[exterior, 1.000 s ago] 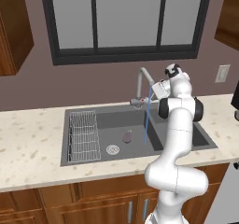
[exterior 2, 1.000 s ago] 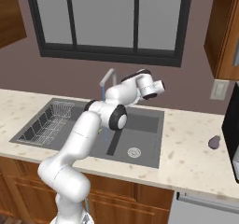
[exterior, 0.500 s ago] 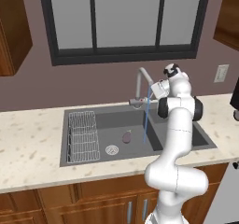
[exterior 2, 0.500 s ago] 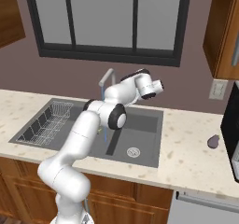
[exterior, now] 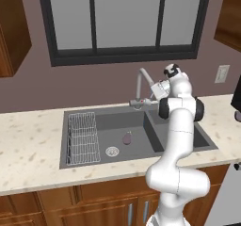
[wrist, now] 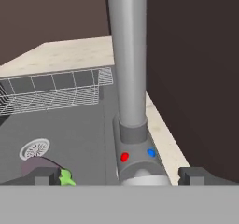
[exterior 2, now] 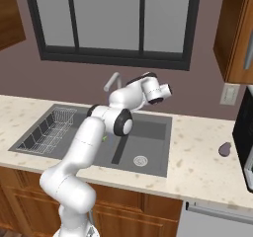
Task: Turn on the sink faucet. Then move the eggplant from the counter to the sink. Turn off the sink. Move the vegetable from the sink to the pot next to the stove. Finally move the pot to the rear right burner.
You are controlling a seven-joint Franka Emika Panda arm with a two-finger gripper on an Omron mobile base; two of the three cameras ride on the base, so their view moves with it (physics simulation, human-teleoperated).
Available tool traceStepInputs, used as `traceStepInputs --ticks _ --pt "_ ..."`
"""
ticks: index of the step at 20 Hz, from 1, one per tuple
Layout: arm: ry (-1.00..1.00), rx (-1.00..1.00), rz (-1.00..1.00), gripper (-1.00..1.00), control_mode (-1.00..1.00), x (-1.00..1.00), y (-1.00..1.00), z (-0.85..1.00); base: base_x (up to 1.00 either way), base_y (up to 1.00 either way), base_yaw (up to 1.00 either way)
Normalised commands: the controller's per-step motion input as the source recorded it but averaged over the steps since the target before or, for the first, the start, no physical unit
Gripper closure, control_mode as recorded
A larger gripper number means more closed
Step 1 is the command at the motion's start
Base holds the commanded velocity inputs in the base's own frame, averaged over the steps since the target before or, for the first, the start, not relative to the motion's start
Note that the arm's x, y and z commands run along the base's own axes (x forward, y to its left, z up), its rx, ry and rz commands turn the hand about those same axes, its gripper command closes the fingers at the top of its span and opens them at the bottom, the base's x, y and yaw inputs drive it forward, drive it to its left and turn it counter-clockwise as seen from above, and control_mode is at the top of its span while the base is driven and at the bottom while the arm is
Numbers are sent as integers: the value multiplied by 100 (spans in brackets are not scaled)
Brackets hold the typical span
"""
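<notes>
The grey sink faucet rises straight ahead in the hand view, with red and blue dots on its base. My gripper is open, one fingertip on each side of that base. From the left base view the gripper is at the faucet behind the sink. The purple eggplant with a green stem lies on the sink floor near the drain; it also appears as the eggplant low on the left. No water stream shows. The pot and stove are out of view.
A wire dish rack fills the sink's left part. A small dark purple object lies on the counter to the right, beside a dark appliance. A window and wall stand close behind the faucet.
The thin blue water stream under the spout in the earlier frames is gone now. The arm and hand have hardly moved, and the eggplant lies where it was.
</notes>
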Motion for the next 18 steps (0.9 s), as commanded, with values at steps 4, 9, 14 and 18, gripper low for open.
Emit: traceStepInputs --ticks 4,9,14,18 --pt "0 0 1 -100 -100 -8 58 0 0 0 0" --pt "0 0 1 -100 -100 -4 49 0 0 0 0" --pt "-1 0 0 -100 -100 0 -16 -2 0 0 0" --pt "-3 0 0 -100 -100 0 -40 0 0 0 0"
